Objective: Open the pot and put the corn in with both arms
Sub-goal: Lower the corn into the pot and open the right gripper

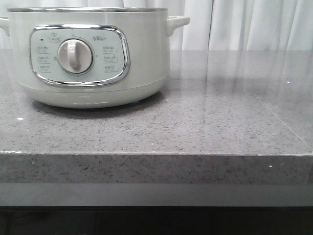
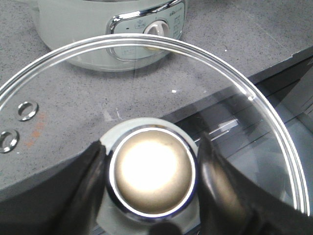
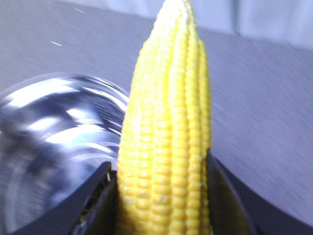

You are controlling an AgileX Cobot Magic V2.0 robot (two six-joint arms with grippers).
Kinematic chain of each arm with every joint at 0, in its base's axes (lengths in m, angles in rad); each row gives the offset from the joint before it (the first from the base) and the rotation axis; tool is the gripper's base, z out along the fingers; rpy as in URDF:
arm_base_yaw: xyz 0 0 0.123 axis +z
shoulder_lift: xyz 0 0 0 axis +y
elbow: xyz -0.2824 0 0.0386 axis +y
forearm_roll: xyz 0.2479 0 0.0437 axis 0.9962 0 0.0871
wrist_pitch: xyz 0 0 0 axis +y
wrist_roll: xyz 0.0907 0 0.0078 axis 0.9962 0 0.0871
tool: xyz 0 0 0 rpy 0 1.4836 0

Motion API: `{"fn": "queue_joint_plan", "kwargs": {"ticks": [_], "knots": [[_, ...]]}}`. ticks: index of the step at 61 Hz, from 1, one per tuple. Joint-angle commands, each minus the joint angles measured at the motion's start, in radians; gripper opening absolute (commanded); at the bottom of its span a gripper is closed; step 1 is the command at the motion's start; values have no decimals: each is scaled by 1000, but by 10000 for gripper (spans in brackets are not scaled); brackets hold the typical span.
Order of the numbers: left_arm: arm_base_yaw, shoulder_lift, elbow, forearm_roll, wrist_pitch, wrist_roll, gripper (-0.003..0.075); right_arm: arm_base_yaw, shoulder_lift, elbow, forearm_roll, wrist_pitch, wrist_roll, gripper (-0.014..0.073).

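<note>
The pale grey-green pot point(image 1: 93, 58) stands at the back left of the counter, its white dial facing me; neither arm shows in the front view. In the left wrist view my left gripper point(image 2: 151, 162) is shut on the round metal knob point(image 2: 152, 177) of the glass lid point(image 2: 244, 142), held off the pot point(image 2: 98, 29) and out over the counter's front edge. In the right wrist view my right gripper point(image 3: 161, 166) is shut on the yellow corn point(image 3: 168, 112), which points away from the fingers. A blurred shiny steel bowl point(image 3: 49, 142) lies beside the corn.
The grey speckled stone counter point(image 1: 220, 117) stretches right of the pot and ends in a straight front edge point(image 1: 156, 154). White curtains point(image 1: 254, 24) hang behind. Below the edge there is a dark glassy surface point(image 2: 293, 98).
</note>
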Motion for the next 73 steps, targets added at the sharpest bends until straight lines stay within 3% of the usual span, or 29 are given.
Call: {"fn": "queue_joint_plan", "kwargs": {"ticks": [1,11,24,29,41,54,61,73], "knots": [[-2,7,-32,-34,-126,-6,200,86,35,-115,14,-50,-18,205],[-2,7,-32,-34,-126,-6,200,192,174,-216,14,-48,-20,205],[-2,7,-32,-34,-126,-6,200,222,261,-232,12,34,-20,211],[-2,7,-32,-34,-126,-6,200,222,263,-232,5,65,-20,273],[-2,7,-32,-34,-126,-6,200,222,263,-232,-3,78,-20,511],[-2,7,-32,-34,-126,-6,200,222,262,-232,-3,77,-20,541],[-2,7,-32,-34,-126,-6,200,221,258,-237,-3,81,-20,500],[-2,7,-32,-34,-126,-6,200,199,246,-284,-3,129,-20,188]]}}
